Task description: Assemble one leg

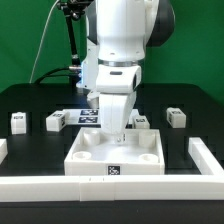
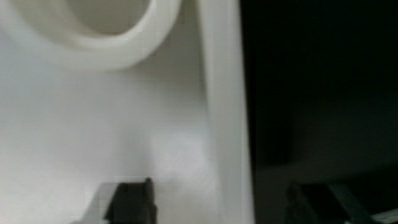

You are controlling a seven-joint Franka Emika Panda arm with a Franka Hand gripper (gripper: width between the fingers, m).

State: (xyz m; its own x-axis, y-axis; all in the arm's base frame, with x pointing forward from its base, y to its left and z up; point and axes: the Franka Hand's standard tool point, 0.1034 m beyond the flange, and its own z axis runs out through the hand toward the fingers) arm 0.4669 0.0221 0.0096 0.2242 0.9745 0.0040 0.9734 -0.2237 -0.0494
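Note:
The large white square panel (image 1: pixel 115 152) with round corner sockets lies on the black table in front of the arm. My gripper (image 1: pixel 113 131) is low over the panel's far edge. In the wrist view the gripper (image 2: pixel 231 205) is open. One finger (image 2: pixel 128 200) stands over the panel (image 2: pixel 107 120) and the other over the black table, so the panel's edge runs between them. A round socket (image 2: pixel 111 28) shows on the panel. Several small white legs with tags stand behind the panel, two at the exterior view's left (image 1: pixel 17 122) (image 1: pixel 55 121) and two at its right (image 1: pixel 141 121) (image 1: pixel 176 117).
The marker board (image 1: pixel 84 117) lies behind the panel, partly hidden by the arm. A white rail (image 1: pixel 100 188) runs along the front of the table and another white rail (image 1: pixel 207 157) along the exterior view's right. Dark cables hang at the back.

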